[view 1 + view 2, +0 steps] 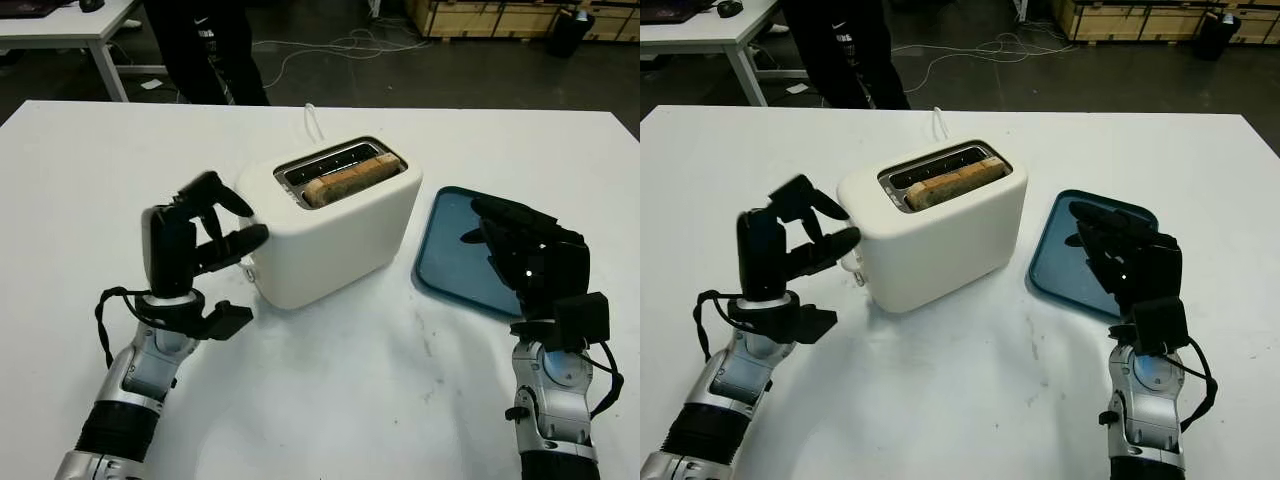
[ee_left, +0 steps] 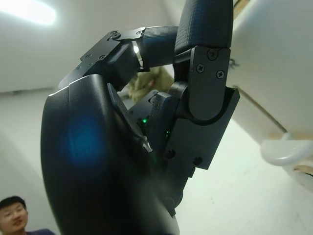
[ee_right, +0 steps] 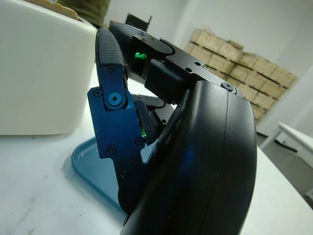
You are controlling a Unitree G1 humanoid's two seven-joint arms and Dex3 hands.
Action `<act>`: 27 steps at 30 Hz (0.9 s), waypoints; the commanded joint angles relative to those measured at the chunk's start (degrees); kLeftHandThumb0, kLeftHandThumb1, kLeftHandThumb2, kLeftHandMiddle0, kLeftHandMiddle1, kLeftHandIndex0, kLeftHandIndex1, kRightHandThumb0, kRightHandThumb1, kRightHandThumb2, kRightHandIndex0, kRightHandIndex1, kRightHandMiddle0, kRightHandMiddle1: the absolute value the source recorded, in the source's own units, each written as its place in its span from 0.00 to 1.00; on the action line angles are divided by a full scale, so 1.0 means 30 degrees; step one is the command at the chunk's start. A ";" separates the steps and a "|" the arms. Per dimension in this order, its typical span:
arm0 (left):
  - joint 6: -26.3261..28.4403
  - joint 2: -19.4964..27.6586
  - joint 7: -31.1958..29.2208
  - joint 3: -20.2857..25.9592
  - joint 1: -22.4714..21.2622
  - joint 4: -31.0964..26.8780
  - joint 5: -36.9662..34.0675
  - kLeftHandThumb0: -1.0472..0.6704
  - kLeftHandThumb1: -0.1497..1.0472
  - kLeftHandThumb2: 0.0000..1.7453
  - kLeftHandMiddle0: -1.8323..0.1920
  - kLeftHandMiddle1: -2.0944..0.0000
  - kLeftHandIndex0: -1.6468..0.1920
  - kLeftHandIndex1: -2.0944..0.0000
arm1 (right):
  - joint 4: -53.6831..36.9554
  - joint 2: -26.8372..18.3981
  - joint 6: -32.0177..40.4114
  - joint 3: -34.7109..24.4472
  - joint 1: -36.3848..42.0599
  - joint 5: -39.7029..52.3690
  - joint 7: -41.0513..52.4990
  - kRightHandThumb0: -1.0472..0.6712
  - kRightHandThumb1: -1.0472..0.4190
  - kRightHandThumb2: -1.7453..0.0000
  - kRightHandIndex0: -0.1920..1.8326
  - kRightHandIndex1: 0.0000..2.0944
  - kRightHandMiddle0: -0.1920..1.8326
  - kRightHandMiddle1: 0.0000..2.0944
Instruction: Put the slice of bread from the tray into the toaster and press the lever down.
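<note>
The slice of bread (image 1: 350,178) already stands in the white toaster's (image 1: 335,228) slot, and the lever (image 1: 249,267) is pressed down. The left hand (image 1: 215,225) is at the toaster's lever end, fingers curled and grasping nothing, just above the lever. The right hand (image 1: 520,245) hovers released over the blue tray (image 1: 450,250).

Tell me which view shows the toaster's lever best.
The left wrist view: the lever sits close up, white, on the toaster's end, beside the left hand. Both eye views show it small, partly behind that hand's fingers.
</note>
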 commanded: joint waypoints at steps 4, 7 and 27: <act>0.0532 -0.0674 -0.1821 0.0857 -0.0460 -0.0811 -0.2689 0.03 0.89 0.29 0.43 0.17 0.65 0.27 | 0.0384 0.0036 -0.0529 0.0040 -0.0411 0.0269 0.0255 0.31 0.09 0.91 0.47 0.59 0.67 0.00; 0.2620 -0.1165 -0.3448 0.1474 -0.0536 -0.1609 -0.4580 0.04 0.89 0.28 0.60 0.20 0.70 0.29 | 0.0741 0.0155 -0.0757 -0.0021 -0.0686 0.0163 0.0031 0.33 0.09 0.90 0.48 0.56 0.67 0.00; 0.6637 -0.3676 -0.3203 0.2708 -0.1128 0.0680 -0.4633 0.03 0.89 0.25 0.59 0.22 0.62 0.26 | 0.3672 0.0674 -0.1219 -0.1108 -0.3742 0.1850 -0.0218 0.37 0.09 0.92 0.64 0.10 0.62 0.00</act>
